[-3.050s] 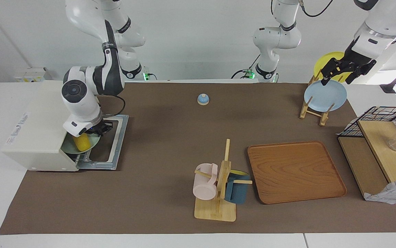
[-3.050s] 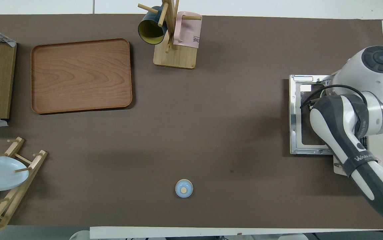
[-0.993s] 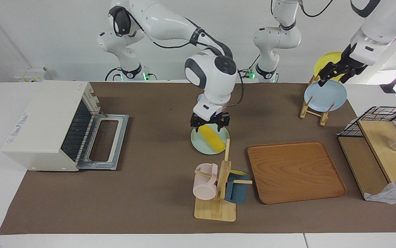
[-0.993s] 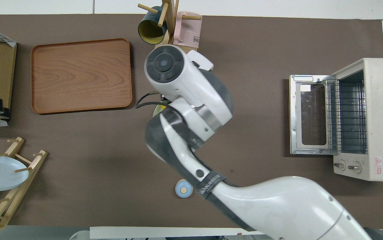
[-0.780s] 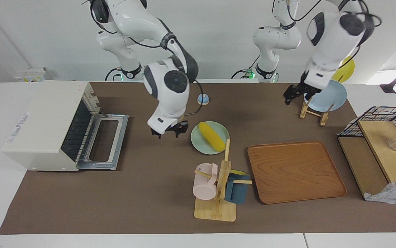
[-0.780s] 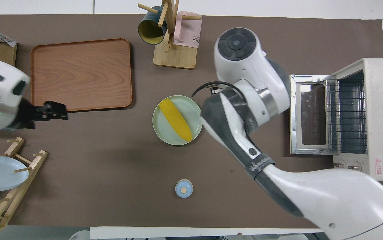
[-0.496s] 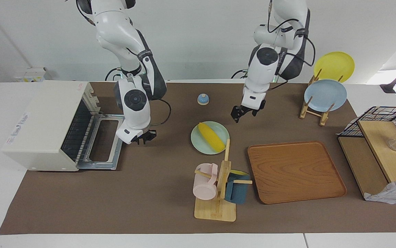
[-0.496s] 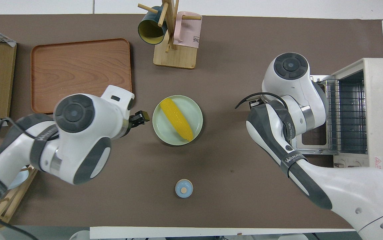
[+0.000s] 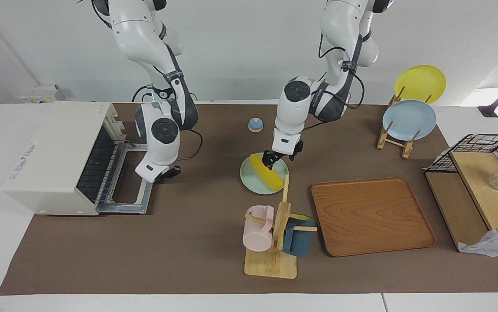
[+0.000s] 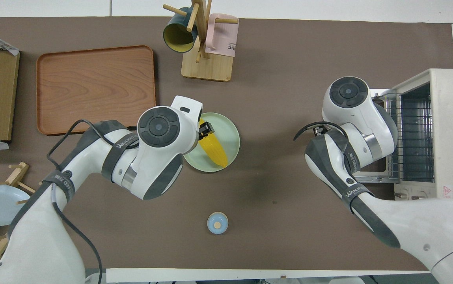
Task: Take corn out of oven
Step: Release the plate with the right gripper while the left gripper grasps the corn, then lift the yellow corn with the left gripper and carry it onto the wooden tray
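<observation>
oven (image 9: 53, 158): 1, at the right arm's end of the table, door (image 9: 129, 180) dropped flat open, wire rack bare.
right gripper (image 9: 164, 174): over the open door's edge. Fingers dark and bunched under the wrist; jaw gap cannot tell. Hidden under its own arm in the overhead view.
bell (image 9: 255, 125): 1, small, blue dome on a tan base, mid-table toward the robots' edge.
corn (image 9: 267, 173): 1, out of the oven, lying slantwise on the green plate (image 9: 249, 177) mid-table. The end farther from the robots is covered by the left gripper.
left gripper (image 9: 270, 158): down at that end of the corn, fingers straddling it at a wide gap. Whether the pads actually clamp it: cannot tell. In the overhead view only the fingertips (image 10: 206, 128) stick out from under the wrist.
mug rack (image 9: 275, 242): 1, wooden, toward the table edge farthest from the robots. Mugs: 2, pink mug (image 9: 257, 234) and dark blue mug (image 9: 297, 240).
tray (image 9: 372, 216): 1, wooden, beside the mug rack toward the left arm's end.
plate stand (image 9: 394, 136): 1, near the left arm's corner by the robots. Plates in it: 2, blue plate (image 9: 409, 120) and yellow plate (image 9: 420, 83). Cut off in the overhead view.
wire shelf (image 9: 476, 182): 1, at the left arm's end, partly cut off by the frame.
</observation>
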Available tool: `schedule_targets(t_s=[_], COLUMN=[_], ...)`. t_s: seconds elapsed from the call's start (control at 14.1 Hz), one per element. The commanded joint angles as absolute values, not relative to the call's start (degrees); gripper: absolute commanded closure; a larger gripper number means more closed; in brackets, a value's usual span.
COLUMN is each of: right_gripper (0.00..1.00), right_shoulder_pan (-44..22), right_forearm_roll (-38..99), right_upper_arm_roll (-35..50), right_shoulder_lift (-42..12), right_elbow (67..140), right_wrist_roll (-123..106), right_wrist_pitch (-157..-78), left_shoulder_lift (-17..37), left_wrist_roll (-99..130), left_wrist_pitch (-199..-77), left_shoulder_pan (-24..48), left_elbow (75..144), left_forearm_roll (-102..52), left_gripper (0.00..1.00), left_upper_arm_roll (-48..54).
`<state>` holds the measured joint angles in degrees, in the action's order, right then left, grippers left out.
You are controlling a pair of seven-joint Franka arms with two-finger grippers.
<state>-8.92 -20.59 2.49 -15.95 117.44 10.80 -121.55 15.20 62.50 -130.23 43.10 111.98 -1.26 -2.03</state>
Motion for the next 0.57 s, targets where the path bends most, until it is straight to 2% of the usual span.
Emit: schedule_targets(t_s=[0.0, 0.07, 0.14, 0.21, 0.28, 0.35, 0.5], right_gripper=[0.97, 0.97, 0.97, 0.97, 0.97, 0.97, 0.97], right_shoulder_pan=[-7.4, -7.6, -7.5, -7.0, -6.6, -5.5, -3.1], right_forearm_roll=[-24.8, -26.6, -26.7, -26.7, -26.7, -26.4, -26.0], right_upper_arm_roll=[3.3, 3.4, 3.4, 3.4, 3.5, 3.5, 3.6], right_shoulder_lift=[-14.9, -15.4, -15.5, -15.0, -14.2, -12.4, -9.6], right_elbow=[117.9, 115.9, 113.1, 111.1, 110.0, 109.5, 109.5], right_wrist_roll=[9.1, 8.0, 5.8, 2.4, -0.9, -4.1, -8.7], right_wrist_pitch=[-121.3, -118.5, -115.3, -112.7, -110.8, -109.4, -107.3], left_shoulder_lift=[21.2, 21.7, 22.3, 22.5, 22.5, 22.5, 22.0], left_wrist_roll=[65.0, 66.6, 68.8, 68.9, 69.1, 69.3, 68.6], left_wrist_pitch=[-131.7, -132.8, -133.2, -133.8, -133.9, -133.1, -126.0], left_shoulder_pan=[45.1, 45.9, 45.9, 46.0, 46.2, 46.3, 45.4], left_elbow=[107.0, 107.1, 107.1, 107.2, 107.3, 107.0, 103.4], left_forearm_roll=[-1.7, -1.7, -1.7, -1.7, -1.7, -1.7, -1.2], left_gripper=[0.02, 0.25, 0.57, 0.84, 0.96, 1.00, 1.00], left_upper_arm_roll=[-3.1, -3.1, -3.1, -3.1, -3.1, -3.1, -3.8])
